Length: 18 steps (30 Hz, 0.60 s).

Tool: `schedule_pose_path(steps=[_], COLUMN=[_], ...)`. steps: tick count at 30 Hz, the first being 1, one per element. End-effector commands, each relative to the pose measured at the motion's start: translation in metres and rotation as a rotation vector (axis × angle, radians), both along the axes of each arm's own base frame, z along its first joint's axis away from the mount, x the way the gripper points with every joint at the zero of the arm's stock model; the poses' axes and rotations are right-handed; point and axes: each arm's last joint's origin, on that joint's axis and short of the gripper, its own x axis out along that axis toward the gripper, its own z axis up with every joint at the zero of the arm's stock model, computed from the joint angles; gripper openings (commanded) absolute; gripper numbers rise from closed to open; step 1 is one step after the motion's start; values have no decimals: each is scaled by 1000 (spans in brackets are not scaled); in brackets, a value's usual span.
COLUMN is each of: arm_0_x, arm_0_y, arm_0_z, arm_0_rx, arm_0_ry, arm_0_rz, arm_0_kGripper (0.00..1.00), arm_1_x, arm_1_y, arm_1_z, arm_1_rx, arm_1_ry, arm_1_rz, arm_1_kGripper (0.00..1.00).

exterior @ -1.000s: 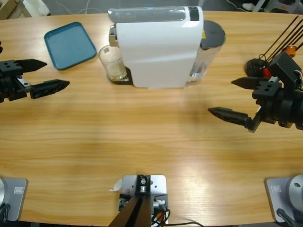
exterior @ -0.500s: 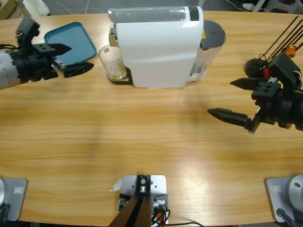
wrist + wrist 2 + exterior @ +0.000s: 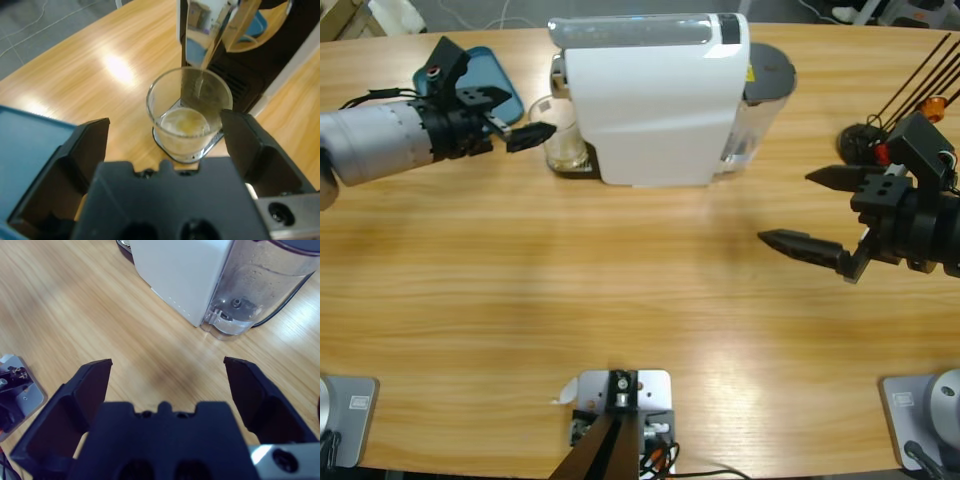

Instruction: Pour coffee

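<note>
Currently, left gripper [image 3: 167, 137] spread wide, both jaws still short of glass tumbler [image 3: 561, 135], not touching. Coffee [image 3: 183, 126] shallow inside, under white coffee machine [image 3: 655, 100] spout. Right gripper [image 3: 825, 212] agape above bare table [image 3: 620, 290].

The long wooden table [image 3: 620, 300] was pale and honey-toned, its grain running lengthwise, and overhead light left soft sheen patches on it [image 3: 117, 67]. Past the far edge of the table, beyond the reach of either arm, lay a grey floor [image 3: 520, 12] crossed by a thin white cable [image 3: 480, 22]. In the left wrist view the same grey floor [image 3: 45, 25] showed in tiles with dark seams beyond the table's rim. No walls or windows could be made out.
</note>
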Motion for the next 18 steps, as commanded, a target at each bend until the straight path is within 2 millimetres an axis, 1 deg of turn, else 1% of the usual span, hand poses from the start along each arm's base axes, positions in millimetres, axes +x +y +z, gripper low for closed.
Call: schedule_pose_path(steps=[1,5,10,14,18], arm_0_x=[10,10,5,-7,-10], arm_0_y=[-15,-16,-15,-7,7], arm_0_z=[-24,-28,-30,-13,-9], arm_0_rx=[19,22,18,-5,1], arm_0_ry=[22,37,55,12,2], arm_0_rz=[-40,-44,-69,-73,-40], arm_0_kGripper=[948,950,971,996,996], arm_1_x=[0,1,2,2,3], arm_1_y=[4,4,5,6,6], arm_1_z=[-8,-8,-9,-10,-11], arm_1_rx=[-22,-24,-28,-33,-35], arm_1_ry=[28,30,33,39,43], arm_1_rz=[32,31,31,31,33], arm_1_kGripper=[1000,1000,1000,1000,1000])
